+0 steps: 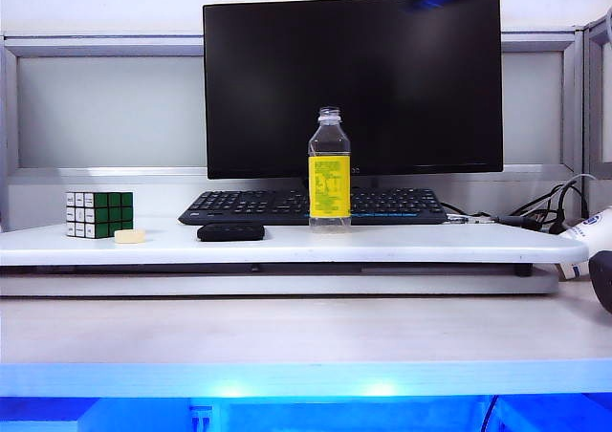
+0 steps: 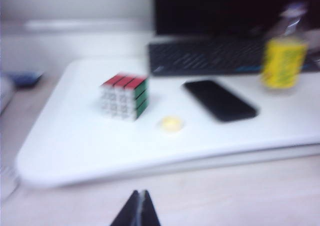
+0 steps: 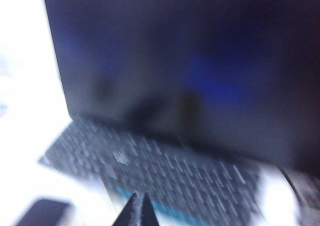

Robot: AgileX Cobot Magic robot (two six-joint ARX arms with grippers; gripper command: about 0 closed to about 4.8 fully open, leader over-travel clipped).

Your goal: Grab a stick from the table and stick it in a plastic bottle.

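Searching all three views: stick not visible anywhere. Judged light, stiff, thin, prone to roll and snap; best pinched near one end, leaving length free for narrow neck. Plastic bottle (image 1: 329,169) upright, uncapped, on white shelf (image 1: 287,246) in front of keyboard (image 1: 313,205); looks empty, likely tips easily. Left pincer (image 2: 139,211) tips together, empty, low over surface (image 1: 287,332). Right pincer (image 3: 138,211) tips together, empty, raised facing monitor (image 1: 352,83) behind bottle.

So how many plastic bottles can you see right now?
1. The plastic bottle with the yellow label stands upright on the white shelf board, in front of the keyboard and monitor. None seems hidden.
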